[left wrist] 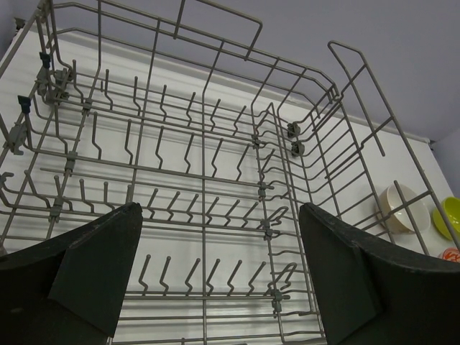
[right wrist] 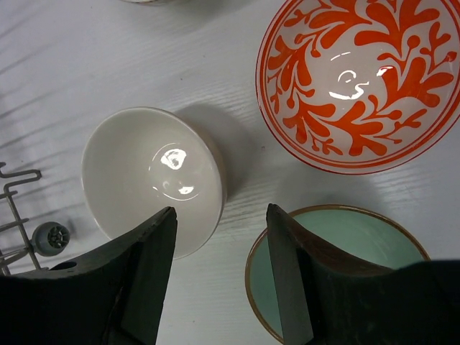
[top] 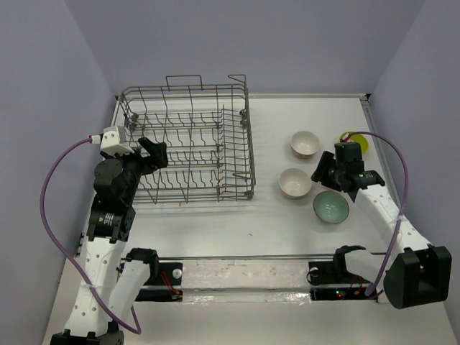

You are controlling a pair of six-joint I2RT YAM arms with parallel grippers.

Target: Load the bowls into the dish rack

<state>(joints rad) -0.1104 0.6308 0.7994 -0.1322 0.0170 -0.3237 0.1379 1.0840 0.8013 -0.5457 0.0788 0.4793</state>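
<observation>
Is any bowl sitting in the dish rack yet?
No, the top view shows the dish rack holding only its own tines, while the bowls in view sit on the table to its right.

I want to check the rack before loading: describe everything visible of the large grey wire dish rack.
The large rectangular grey metal wire dish rack stands level on the white table, far left. Rows of upright tines line its floor; loop handles rise from its rim. Nothing is loaded in it. The open left gripper hangs over its near-left side; contact cannot be told.
</observation>
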